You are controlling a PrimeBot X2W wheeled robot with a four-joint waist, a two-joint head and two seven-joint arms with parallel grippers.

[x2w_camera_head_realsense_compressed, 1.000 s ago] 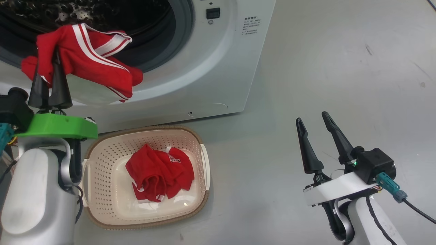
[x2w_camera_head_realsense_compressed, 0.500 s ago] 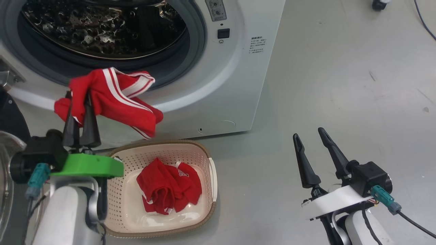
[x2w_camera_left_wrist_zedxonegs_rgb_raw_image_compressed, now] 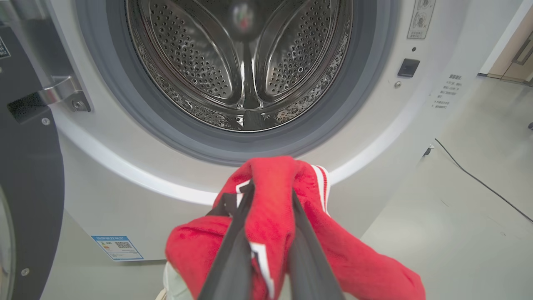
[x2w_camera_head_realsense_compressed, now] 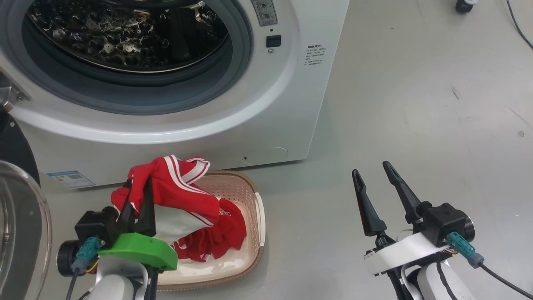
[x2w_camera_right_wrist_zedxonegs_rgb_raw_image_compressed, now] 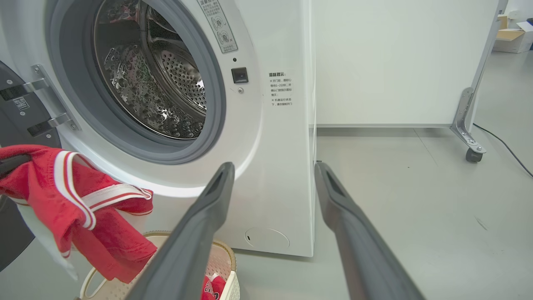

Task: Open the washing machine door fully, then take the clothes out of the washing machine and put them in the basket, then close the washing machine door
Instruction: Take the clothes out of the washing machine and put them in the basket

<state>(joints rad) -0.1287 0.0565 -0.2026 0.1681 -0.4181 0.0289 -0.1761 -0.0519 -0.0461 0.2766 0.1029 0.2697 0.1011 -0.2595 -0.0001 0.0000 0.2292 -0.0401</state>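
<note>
My left gripper [x2w_camera_head_realsense_compressed: 137, 193] is shut on a red piece of the clothes [x2w_camera_head_realsense_compressed: 175, 187] with white stripes, holding it just above the left part of the cream basket [x2w_camera_head_realsense_compressed: 255, 208]. A second red garment [x2w_camera_head_realsense_compressed: 225, 237] lies inside the basket. In the left wrist view the fingers [x2w_camera_left_wrist_zedxonegs_rgb_raw_image_compressed: 233, 241] pinch the red fabric [x2w_camera_left_wrist_zedxonegs_rgb_raw_image_compressed: 358, 266] in front of the steel drum [x2w_camera_left_wrist_zedxonegs_rgb_raw_image_compressed: 245, 62]. The washing machine [x2w_camera_head_realsense_compressed: 291, 104] stands open, its door [x2w_camera_head_realsense_compressed: 16, 233] swung out at the far left. My right gripper [x2w_camera_head_realsense_compressed: 371, 168] is open over bare floor to the right, holding nothing.
Grey floor [x2w_camera_head_realsense_compressed: 416, 104] stretches right of the machine. A white wheeled panel [x2w_camera_right_wrist_zedxonegs_rgb_raw_image_compressed: 395, 62] with a caster [x2w_camera_right_wrist_zedxonegs_rgb_raw_image_compressed: 472, 154] stands behind, and a black cable [x2w_camera_left_wrist_zedxonegs_rgb_raw_image_compressed: 479, 179] runs across the floor. The door's hinge bracket [x2w_camera_left_wrist_zedxonegs_rgb_raw_image_compressed: 62, 89] juts out at the left.
The left gripper has come down with the red garment from the drum's opening to just above the basket. The head camera tilted up early on. The right gripper has barely shifted.
</note>
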